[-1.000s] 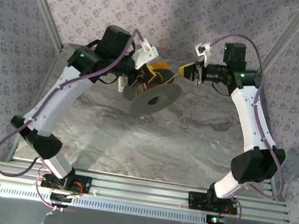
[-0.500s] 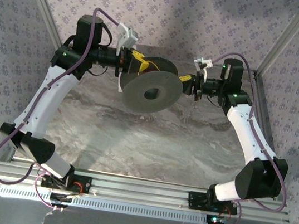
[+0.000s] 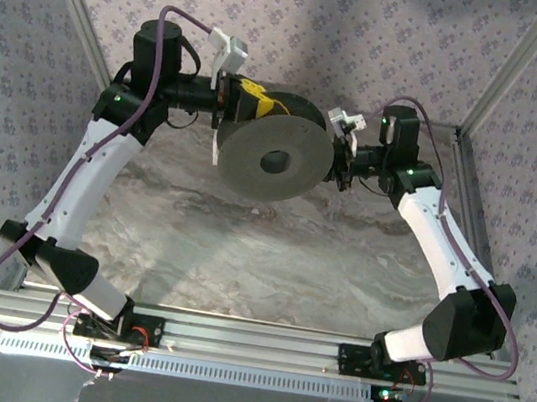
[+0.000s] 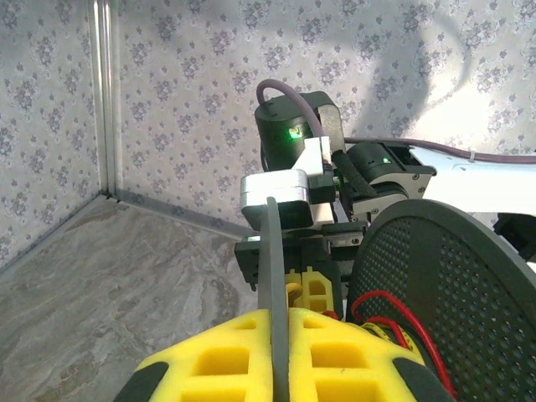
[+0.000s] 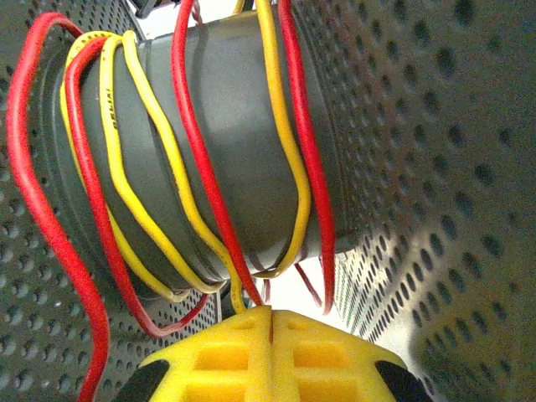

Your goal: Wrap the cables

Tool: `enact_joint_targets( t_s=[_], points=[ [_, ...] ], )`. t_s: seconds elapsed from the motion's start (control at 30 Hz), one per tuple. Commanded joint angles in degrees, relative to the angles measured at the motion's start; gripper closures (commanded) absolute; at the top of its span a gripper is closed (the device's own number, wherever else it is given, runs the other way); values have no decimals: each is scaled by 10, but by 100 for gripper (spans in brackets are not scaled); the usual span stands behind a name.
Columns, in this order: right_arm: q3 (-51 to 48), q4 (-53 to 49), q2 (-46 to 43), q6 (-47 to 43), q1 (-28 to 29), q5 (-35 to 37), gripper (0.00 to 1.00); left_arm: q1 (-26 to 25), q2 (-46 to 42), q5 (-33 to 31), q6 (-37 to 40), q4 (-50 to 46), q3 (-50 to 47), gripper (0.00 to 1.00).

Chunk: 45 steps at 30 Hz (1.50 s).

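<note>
**Inspector:** Near edge first?
**Assistant:** Found both arm bases bolted to the aluminium rail point(image 3: 258, 339). Recorded a marble-patterned table point(image 3: 241, 248) beyond.

**Inspector:** Left pincer?
**Assistant:** Observed the left gripper point(image 3: 246, 100) above the table's far half, clamped on the rim of the dark perforated spool point(image 3: 273, 159). Confirmed in the left wrist view: flange edge pinched between the yellow pads. Found the spool held off the surface, flat face toward the overhead camera.

**Inspector:** Right pincer?
**Assistant:** Observed the right gripper point(image 3: 340, 163) just beside the spool's right side, pads pressed together. Traced one yellow strand down to the pad edge; cannot tell whether nipped.

**Inspector:** Location of the cables?
**Assistant:** Found the cables point(image 5: 285, 126) wound in several loose turns round the spool's grey hub, between the flanges, alongside red wires point(image 5: 191, 109). Noted some turns crossing.

**Inspector:** Farthest?
**Assistant:** Recorded a floral-papered wall point(image 3: 374, 35) behind.
</note>
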Motion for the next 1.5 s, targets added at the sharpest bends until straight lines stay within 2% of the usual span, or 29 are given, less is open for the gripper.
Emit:
enact_joint_targets(
  t_s=[0.0,0.2,0.3,0.37,0.47,0.6,0.77,1.1,1.3,1.47],
  points=[
    [13,-73,-9,-30,15,-9,100,-21,-21,-18,-39,183,12,100],
    [37,-83,-9,-42,26,-21,100,-36,-7,-63,-81,259,-24,100],
    [63,-136,6,-87,39,-38,100,-45,12,-67,-91,270,-15,100],
    [106,-251,25,-172,46,-66,100,-51,23,-67,-95,271,-5,100],
    [200,-491,81,-375,41,-142,100,-60,38,-66,-96,266,10,100],
    [344,-898,187,-739,21,-176,100,-68,47,-69,-84,245,23,100],
    [355,-904,218,-738,25,-175,100,-74,57,-69,-71,219,40,100],
    [366,-905,213,-715,-2,-174,100,-81,76,-77,-56,185,70,100],
    [360,-904,166,-693,-70,-174,73,-81,54,-90,-18,126,75,100],
    [362,-904,131,-671,-104,-171,45,-81,22,-108,0,103,55,100]
  ],
)
